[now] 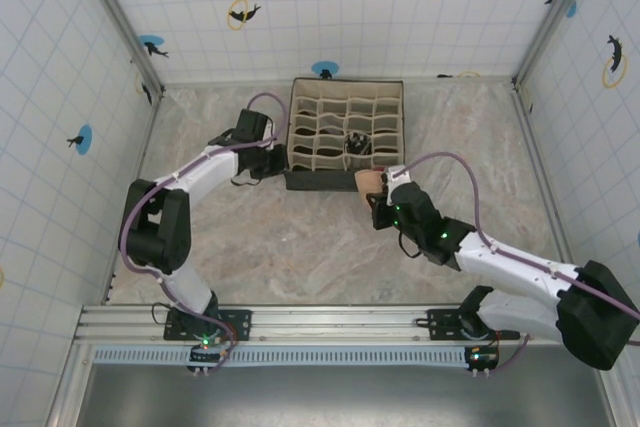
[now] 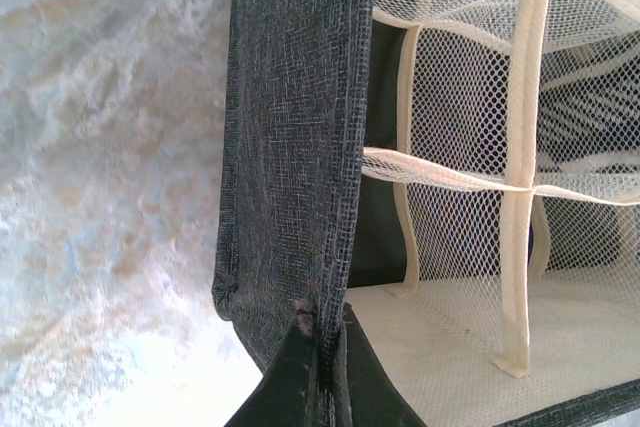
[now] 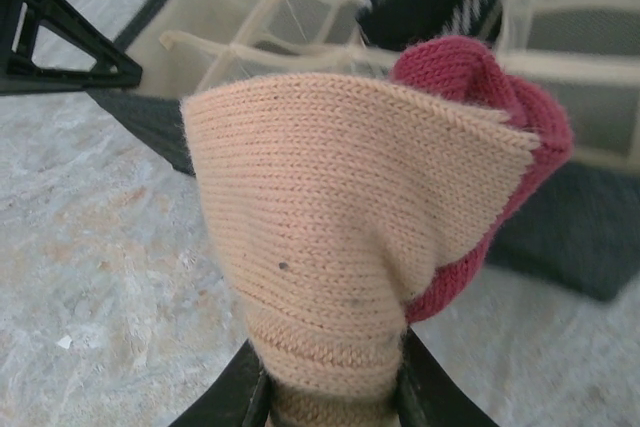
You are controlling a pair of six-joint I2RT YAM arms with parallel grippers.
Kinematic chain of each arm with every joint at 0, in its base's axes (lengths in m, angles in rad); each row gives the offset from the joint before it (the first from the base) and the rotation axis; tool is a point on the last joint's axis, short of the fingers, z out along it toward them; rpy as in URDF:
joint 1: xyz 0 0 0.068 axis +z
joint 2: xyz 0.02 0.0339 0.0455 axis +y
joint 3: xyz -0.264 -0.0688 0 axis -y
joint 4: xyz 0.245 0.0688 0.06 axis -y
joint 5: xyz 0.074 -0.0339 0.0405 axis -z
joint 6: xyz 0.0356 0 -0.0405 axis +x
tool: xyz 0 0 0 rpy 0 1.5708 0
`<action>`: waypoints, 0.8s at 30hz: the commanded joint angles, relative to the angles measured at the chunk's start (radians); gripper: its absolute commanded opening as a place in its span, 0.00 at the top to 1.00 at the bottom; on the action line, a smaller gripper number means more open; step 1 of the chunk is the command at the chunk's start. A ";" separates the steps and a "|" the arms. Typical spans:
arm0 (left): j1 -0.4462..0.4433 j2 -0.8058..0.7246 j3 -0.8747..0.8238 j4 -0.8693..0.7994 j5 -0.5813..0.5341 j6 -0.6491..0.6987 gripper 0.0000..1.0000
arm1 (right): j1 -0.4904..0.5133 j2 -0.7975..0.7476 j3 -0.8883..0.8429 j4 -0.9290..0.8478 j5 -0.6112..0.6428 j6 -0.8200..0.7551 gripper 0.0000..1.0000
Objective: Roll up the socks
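A rolled peach sock with a dark red end is clamped between my right gripper's fingers, just in front of the organizer's near wall. From above, that sock and right gripper sit at the box's front right corner. The black-and-white striped sock lies rolled in a mesh compartment behind it. My left gripper is shut on the organizer's dark grey fabric side wall, at the box's left side.
The fabric organizer with cream mesh dividers stands at the back middle of the marble-patterned table. Tiled walls close in the left, back and right. Open tabletop lies in front of the box.
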 commanded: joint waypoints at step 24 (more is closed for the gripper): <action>-0.052 -0.157 0.078 0.008 0.214 -0.102 0.20 | -0.033 0.379 0.149 0.606 -0.058 -0.314 1.00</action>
